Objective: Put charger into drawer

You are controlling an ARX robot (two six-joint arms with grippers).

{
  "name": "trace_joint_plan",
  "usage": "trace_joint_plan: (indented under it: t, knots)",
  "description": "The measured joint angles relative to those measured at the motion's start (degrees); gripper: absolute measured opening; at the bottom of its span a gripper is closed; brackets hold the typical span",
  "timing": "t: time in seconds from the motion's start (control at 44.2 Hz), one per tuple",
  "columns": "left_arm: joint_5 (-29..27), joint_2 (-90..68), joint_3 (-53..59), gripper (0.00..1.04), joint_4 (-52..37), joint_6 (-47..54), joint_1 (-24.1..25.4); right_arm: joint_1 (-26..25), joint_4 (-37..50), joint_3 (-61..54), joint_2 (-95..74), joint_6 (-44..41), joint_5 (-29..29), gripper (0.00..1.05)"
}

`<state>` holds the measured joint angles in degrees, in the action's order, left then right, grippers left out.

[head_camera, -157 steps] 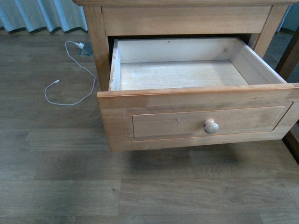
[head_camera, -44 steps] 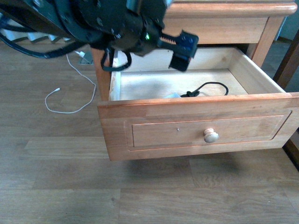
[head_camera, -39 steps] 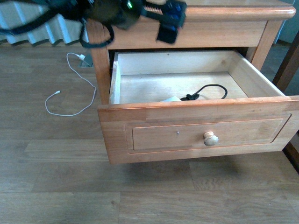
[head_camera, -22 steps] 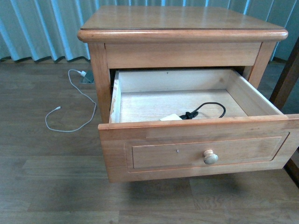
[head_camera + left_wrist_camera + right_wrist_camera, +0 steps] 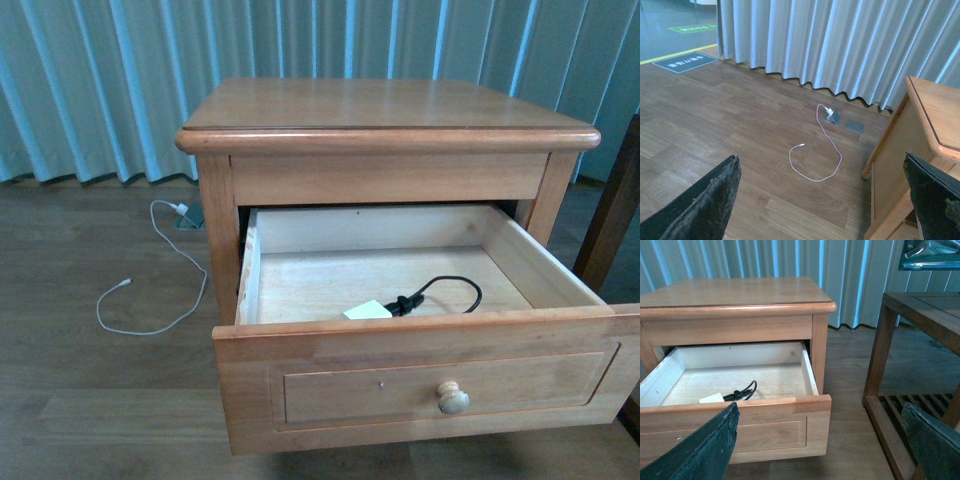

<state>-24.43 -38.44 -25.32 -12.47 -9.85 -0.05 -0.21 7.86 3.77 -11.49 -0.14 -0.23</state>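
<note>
charger (image 5: pixel 367 310): one, in the open drawer (image 5: pixel 330 385), by its front wall | black cord (image 5: pixel 405 301) end points right (long side mostly hidden) | drawers: one | left claw (image 5: pixel 820 156) wide | right claw (image 5: pixel 820 406) wide

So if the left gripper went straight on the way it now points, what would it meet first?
Probably the brown wood-plank floor, near the loop of the thin white cable. The open left gripper aims down beside the light-brown wooden nightstand; nothing else shows in that line, though depth is unclear.
</note>
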Motion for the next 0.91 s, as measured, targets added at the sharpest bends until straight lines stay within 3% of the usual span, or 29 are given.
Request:
trace_joint_plan:
  t: [0.091,0.158,0.226,0.317,0.498,0.566,0.906]
  knots:
    - [0.72,-0.26,0.04,0.99,0.02,-0.57,0.07,0.0,0.0,0.0,0.0,0.0,0.09,0.96]
    - [16.87,1.44,2.12,0.85,-1.25,3.72,3.15,0.0,0.0,0.0,0.0,0.0,0.07,0.96]
    - [23.1,3.74,5.14,0.71,-2.29,6.54,1.27,0.0,0.0,0.0,0.0,0.0,0.09,0.96]
    - [24.92,5.6,8.07,0.58,-3.08,8.15,0.0,0.0,0.0,0.0,0.0,0.0,0.0,0.96]
    - [24.37,10.58,14.56,0.16,-4.09,9.05,0.04,0.0,0.0,0.0,0.02,0.02,0.13,0.96]
    - [24.44,11.74,15.67,0.06,-4.09,9.22,0.04,0.02,0.0,0.0,0.02,0.0,0.17,0.96]
    - [24.39,18.29,20.46,0.04,-2.75,9.4,0.04,0.04,0.0,0.0,0.02,0.0,0.15,0.96]
